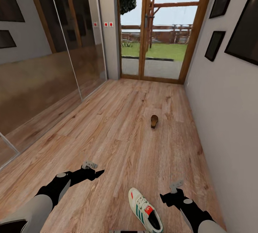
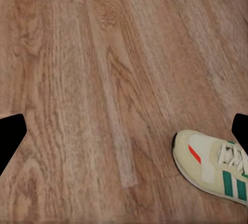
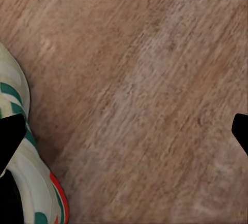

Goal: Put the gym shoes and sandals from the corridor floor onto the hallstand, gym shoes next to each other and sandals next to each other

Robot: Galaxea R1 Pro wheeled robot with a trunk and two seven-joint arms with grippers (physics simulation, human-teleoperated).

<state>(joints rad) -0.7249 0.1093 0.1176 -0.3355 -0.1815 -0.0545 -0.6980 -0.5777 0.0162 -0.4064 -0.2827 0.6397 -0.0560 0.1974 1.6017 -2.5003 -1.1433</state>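
Observation:
One gym shoe (image 1: 145, 209), white with green stripes and red accents, lies on the corridor floor (image 1: 118, 132) close in front of me, between my two arms. Its toe (image 2: 206, 164) appears in the left wrist view and its side (image 3: 23, 182) in the right wrist view. One dark brown sandal (image 1: 154, 121) lies farther down the corridor, toward the right wall. My left gripper (image 1: 94, 171) hovers open over bare planks to the shoe's left. On the shoe's right my right gripper (image 1: 167, 199) is open too, holding nothing. The hallstand is out of view.
A mirrored sliding wardrobe (image 1: 53, 57) lines the left side. A plain wall with dark framed pictures (image 1: 229, 82) runs along the right. A wood-framed glass door (image 1: 157, 29) closes the far end. Open floor stretches between me and the sandal.

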